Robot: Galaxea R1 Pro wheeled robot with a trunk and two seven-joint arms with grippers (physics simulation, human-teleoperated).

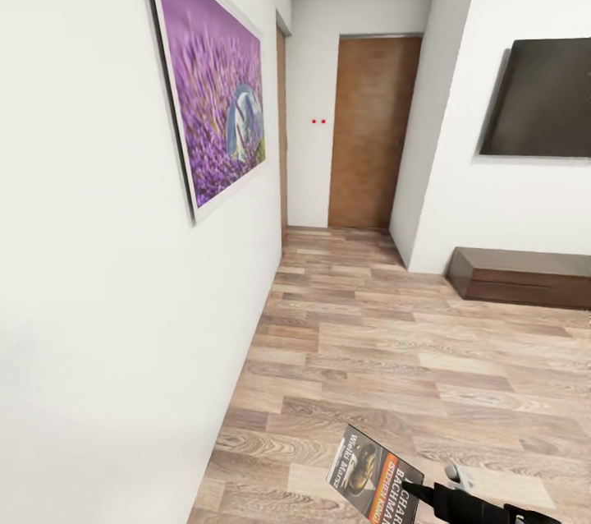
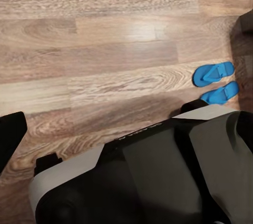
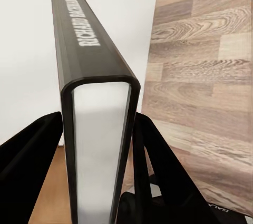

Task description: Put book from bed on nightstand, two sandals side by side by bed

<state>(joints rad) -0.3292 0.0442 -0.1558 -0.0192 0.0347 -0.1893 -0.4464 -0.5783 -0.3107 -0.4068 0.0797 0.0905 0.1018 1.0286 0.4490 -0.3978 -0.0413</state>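
1. The right fingers point(image 3: 153, 155) are clamping the book point(image 3: 97, 108) between them, one dark finger pressing on each cover, with the white page block showing in the gap.

2. In the head view the right gripper point(image 1: 427, 495) is gripping the book point(image 1: 373, 475) by one end, so the book is sticking out ahead of the fingers, toward the white wall point(image 1: 98, 302) on the robot's left.

3. The book's long axis is running straight away from the fingers, spine outward; the dark spine is carrying pale lettering, and the cover is showing a dark picture, an orange band and white letters.

4. The right arm is clearly the nearer one, since it is already carrying the book; I judge the coming move depends on getting that arm to a nightstand, and none is showing here.

5. Whether the left fingers are open or closed I cannot tell; the left wrist view is looking past the robot's dark and grey body point(image 2: 158, 176) down to the wood floor point(image 2: 95, 50).

6. Beyond that body, the two sandals point(image 2: 216, 81) are lying on the floor side by side, nearly touching, bright blue and flat, well clear of the left arm.

7. Further out ahead, a hallway is leading to a brown door point(image 1: 373, 130), with a purple picture point(image 1: 217, 89) on the left wall, a dark screen point(image 1: 542, 97) on the right wall and a low dark bench point(image 1: 525, 278) below it.
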